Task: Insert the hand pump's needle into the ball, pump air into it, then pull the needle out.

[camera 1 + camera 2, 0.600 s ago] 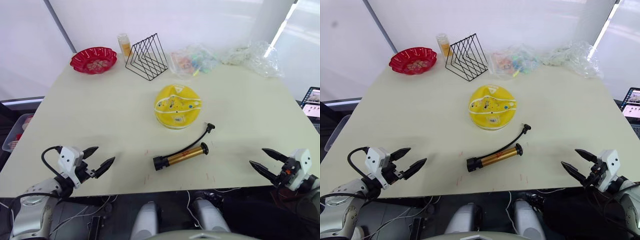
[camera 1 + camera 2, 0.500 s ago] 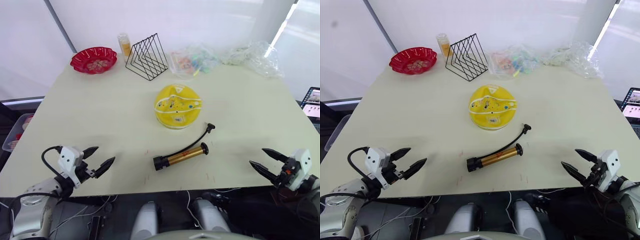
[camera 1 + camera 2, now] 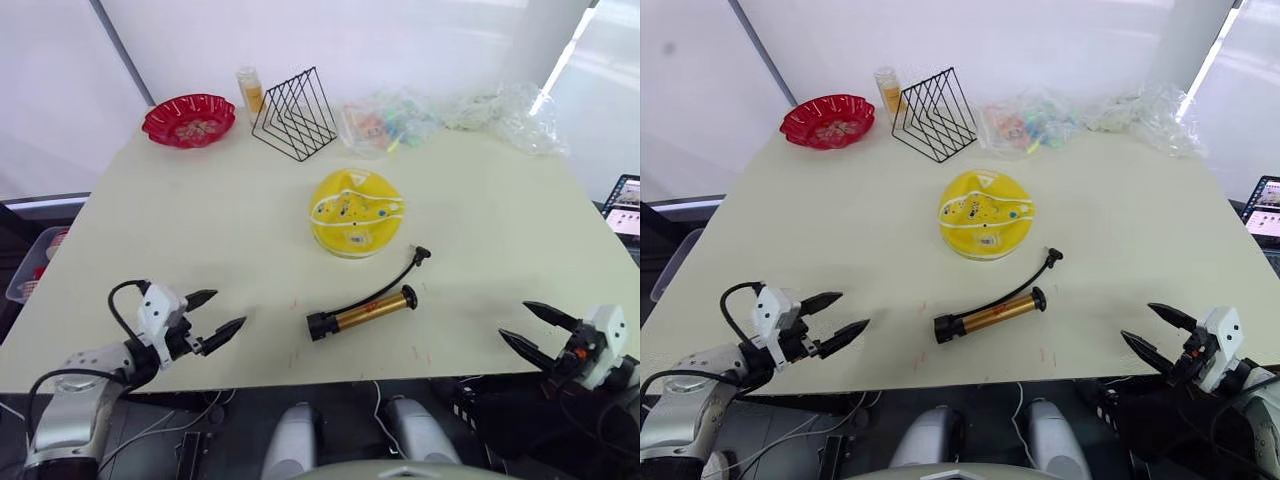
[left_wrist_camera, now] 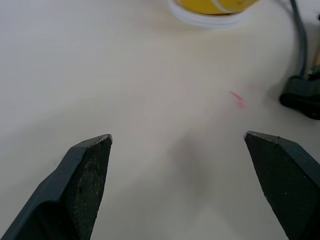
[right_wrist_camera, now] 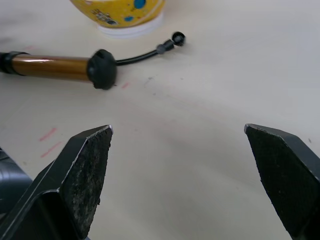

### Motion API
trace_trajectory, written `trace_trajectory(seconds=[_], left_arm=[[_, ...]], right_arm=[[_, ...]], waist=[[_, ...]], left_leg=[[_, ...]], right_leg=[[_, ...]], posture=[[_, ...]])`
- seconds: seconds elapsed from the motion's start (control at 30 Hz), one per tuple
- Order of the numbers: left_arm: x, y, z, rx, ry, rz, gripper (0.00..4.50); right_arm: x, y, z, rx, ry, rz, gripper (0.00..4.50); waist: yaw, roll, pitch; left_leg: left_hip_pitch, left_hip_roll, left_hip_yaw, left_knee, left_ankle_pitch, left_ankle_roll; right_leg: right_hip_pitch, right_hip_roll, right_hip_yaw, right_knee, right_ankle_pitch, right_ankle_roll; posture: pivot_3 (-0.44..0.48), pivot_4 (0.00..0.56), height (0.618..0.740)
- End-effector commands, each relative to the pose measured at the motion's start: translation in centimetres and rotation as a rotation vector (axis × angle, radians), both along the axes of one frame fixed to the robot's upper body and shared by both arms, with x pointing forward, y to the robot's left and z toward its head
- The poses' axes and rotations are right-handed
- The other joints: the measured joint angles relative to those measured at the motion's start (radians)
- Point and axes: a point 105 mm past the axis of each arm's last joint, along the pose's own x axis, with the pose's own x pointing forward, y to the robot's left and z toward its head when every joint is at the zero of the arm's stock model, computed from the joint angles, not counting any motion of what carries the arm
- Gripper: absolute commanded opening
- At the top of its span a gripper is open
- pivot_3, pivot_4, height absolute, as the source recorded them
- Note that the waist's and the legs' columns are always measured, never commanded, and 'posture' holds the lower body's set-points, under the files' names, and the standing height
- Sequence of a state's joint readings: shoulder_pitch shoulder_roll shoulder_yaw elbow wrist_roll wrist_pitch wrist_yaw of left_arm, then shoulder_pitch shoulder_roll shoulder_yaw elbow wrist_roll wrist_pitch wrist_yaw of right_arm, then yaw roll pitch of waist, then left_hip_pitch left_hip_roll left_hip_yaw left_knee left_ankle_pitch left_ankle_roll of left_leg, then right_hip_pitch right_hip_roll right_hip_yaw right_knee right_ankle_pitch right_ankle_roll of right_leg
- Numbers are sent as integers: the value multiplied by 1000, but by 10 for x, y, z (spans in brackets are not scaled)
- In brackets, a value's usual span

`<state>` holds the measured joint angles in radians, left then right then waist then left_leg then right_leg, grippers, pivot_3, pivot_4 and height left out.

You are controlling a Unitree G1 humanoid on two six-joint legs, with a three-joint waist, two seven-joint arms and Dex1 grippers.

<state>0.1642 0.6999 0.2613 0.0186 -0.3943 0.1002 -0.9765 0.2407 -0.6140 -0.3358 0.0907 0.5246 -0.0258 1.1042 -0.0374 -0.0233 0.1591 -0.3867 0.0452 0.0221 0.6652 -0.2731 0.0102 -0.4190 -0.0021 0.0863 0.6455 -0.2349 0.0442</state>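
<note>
Nearest, the left gripper (image 3: 208,314) and right gripper (image 3: 530,328) hover at the pale table's (image 3: 220,220) near edge, both spread wide and empty. Between them lies the orange-gold, black-capped hand pump (image 3: 362,311); its tiny black-tipped needle (image 3: 422,253) could roll or bend under a careless pinch. Beyond sits the yellow, white-seamed rubber ball (image 3: 355,211), likely to skid when pushed.

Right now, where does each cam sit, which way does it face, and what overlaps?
Head stereo: looks forward and down over the table; left gripper and right gripper both open.
Left wrist: along its own fingers toward the ball.
Right wrist: along its own fingers at the hand pump and needle.
Shared: ball and pump appear in all.
</note>
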Motion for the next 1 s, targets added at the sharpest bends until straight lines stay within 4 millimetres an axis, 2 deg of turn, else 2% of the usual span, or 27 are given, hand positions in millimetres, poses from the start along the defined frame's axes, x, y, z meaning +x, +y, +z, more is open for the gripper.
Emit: trace_trajectory(seconds=[0.03,0.17,0.27,0.43,0.73,0.83,1.0], left_arm=[[2,-17,13,11,-12,-117,4500],[7,-36,21,-16,3,-231,4500],[13,-53,31,-36,-13,-301,3802],[19,-83,43,-52,-21,-420,1473],[30,-138,56,-102,-8,-568,1473],[32,-149,56,-112,16,-603,1473],[44,-184,49,-68,8,-620,1473]], right_arm=[[-3,1,20,2,-63,39,4429],[-5,10,29,18,-77,90,4429],[-5,16,34,22,-89,117,4500],[-5,26,41,18,-106,143,4500],[-5,34,50,22,-135,165,4500],[-5,35,52,20,-139,171,4500],[-5,38,54,19,-148,178,4500]], waist=[[1,0,0],[2,0,0],[2,0,0],[2,0,0],[7,0,0],[5,0,0],[10,0,0]], left_leg=[[0,0,0,0,0,0],[1,0,0,1,0,0],[1,0,0,2,0,0],[1,-1,-1,2,0,0],[1,-2,-2,4,0,0],[2,-2,-2,4,0,0],[2,-3,-3,5,0,0]], right_leg=[[0,0,0,0,0,0],[2,0,0,0,0,0],[2,0,0,1,0,0],[2,0,0,2,0,1],[3,1,0,3,1,2],[4,1,0,3,1,2],[4,1,0,3,2,3]], posture=[[0,150,735],[0,150,735],[0,150,735],[0,150,735],[0,150,735],[0,150,735],[0,150,735]])
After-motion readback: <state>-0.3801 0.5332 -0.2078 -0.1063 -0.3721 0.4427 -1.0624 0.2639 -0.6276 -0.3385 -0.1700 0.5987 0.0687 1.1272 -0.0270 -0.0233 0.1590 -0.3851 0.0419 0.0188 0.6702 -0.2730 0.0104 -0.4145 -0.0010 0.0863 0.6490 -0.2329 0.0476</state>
